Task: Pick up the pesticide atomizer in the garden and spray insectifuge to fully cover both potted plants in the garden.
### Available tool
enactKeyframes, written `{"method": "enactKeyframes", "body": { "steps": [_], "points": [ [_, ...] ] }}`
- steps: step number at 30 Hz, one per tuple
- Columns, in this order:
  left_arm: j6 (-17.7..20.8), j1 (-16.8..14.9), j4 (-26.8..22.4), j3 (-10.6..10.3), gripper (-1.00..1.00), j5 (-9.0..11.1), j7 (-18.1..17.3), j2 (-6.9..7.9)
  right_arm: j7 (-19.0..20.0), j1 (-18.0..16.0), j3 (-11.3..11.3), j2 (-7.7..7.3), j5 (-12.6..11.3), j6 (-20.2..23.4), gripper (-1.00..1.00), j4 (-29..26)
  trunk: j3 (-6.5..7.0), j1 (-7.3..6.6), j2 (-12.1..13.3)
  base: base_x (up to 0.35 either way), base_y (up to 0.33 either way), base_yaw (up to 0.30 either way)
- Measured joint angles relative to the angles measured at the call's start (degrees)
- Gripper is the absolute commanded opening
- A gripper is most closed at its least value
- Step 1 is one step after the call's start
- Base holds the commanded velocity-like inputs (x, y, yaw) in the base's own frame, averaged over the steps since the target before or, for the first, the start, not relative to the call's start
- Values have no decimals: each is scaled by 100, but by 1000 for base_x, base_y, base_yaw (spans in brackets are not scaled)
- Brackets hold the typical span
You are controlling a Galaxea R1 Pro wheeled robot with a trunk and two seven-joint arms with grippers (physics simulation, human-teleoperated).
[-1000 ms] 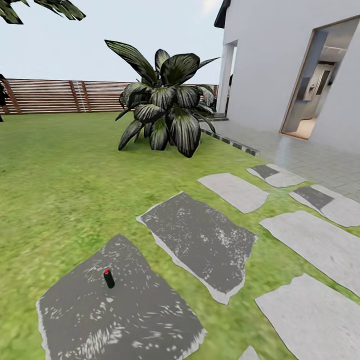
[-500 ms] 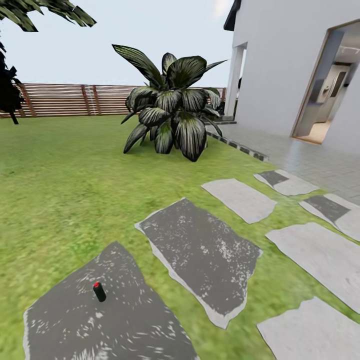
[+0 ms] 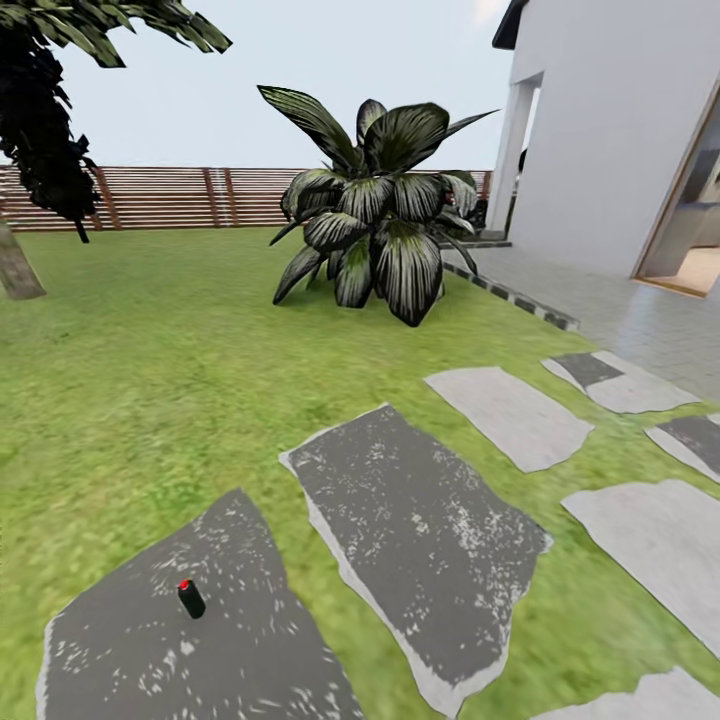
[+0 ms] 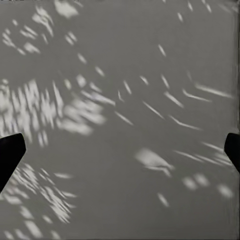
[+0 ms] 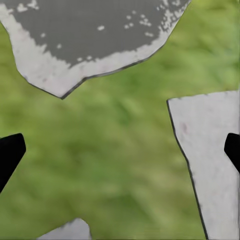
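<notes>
Lawn (image 3: 150, 380) green w/ yellowish patches; stepping slabs (image 3: 420, 540) dark grey, pale-speckled, light rims; others plain pale grey. Agave (image 3: 380, 230) dark green, whitish stripes; fence (image 3: 180, 197) brown slats; house wall (image 3: 620, 130) white. Small cylinder (image 3: 190, 598) black, red top; black fingers (image 4: 10, 152) over grey mottled stone.

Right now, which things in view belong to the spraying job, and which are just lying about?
Belongs to the job:
- garden lawn
- left gripper, open over a mottled slab
- right gripper, open over grass
- small black red-topped cylinder, standing on a dark slab

Just lying about:
- large striped plant, not one of the small potted ones
- house wall
</notes>
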Motion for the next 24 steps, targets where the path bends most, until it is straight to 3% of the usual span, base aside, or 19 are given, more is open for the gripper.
{"method": "enactKeyframes", "body": {
  "steps": [7,24],
  "points": [
    [1,0,0,0,100,3,6,5,0,0,0,0,5,0,100,-1,0,1,0,120,-251,206],
    [5,0,0,0,100,3,5,14,0,0,3,0,8,0,100,0,0,2,0,5,-273,239]
  ]
}}
